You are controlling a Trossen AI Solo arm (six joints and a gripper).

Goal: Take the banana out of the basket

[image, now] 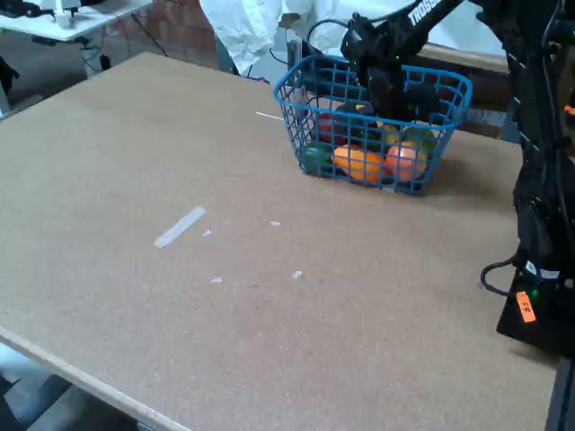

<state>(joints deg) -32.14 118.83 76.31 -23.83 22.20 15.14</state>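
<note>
The blue wire basket (304,117) stands at the far side of the table, right of centre in the fixed view. My black gripper (382,112) reaches down into it from above, and its fingers are hidden among the fruit and the wires. A yellow strip right by the gripper looks like the banana (358,110), mostly covered by the gripper. I cannot tell whether the fingers are touching it or closed on it.
Also in the basket are an orange round fruit (358,163), a pinkish fruit (405,160), a green one (314,157) and something red (325,126). The arm's base and cables (539,260) stand at the right. A white tape strip (180,226) lies on the tabletop.
</note>
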